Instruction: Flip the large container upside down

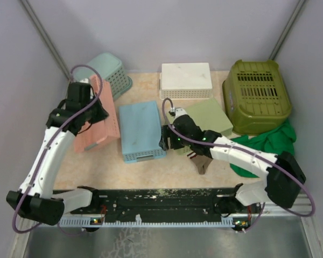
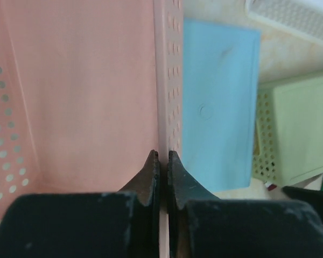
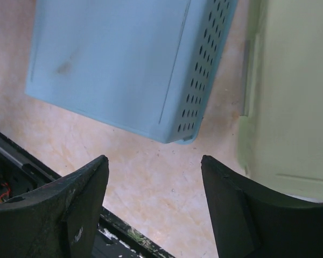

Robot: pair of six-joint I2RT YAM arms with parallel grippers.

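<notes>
The large pink container (image 1: 99, 122) stands tilted on its side at the left of the table, with its open side facing left. My left gripper (image 1: 91, 107) is shut on its upper side wall. In the left wrist view the two fingertips of that gripper (image 2: 161, 156) pinch the thin perforated wall (image 2: 168, 80), and the pink inside (image 2: 86, 80) lies to the left. My right gripper (image 1: 166, 138) stands open and empty above the tabletop. It hangs just off the near right corner of an upside-down blue container (image 3: 124, 59), apart from it.
The blue container (image 1: 140, 129) lies mid-table beside a light green one (image 1: 210, 118). A teal basket (image 1: 110, 70), a white container (image 1: 186, 79) and an olive basket (image 1: 257, 94) stand at the back. A green cloth (image 1: 264, 142) lies right. A black rail (image 1: 161, 201) runs along the near edge.
</notes>
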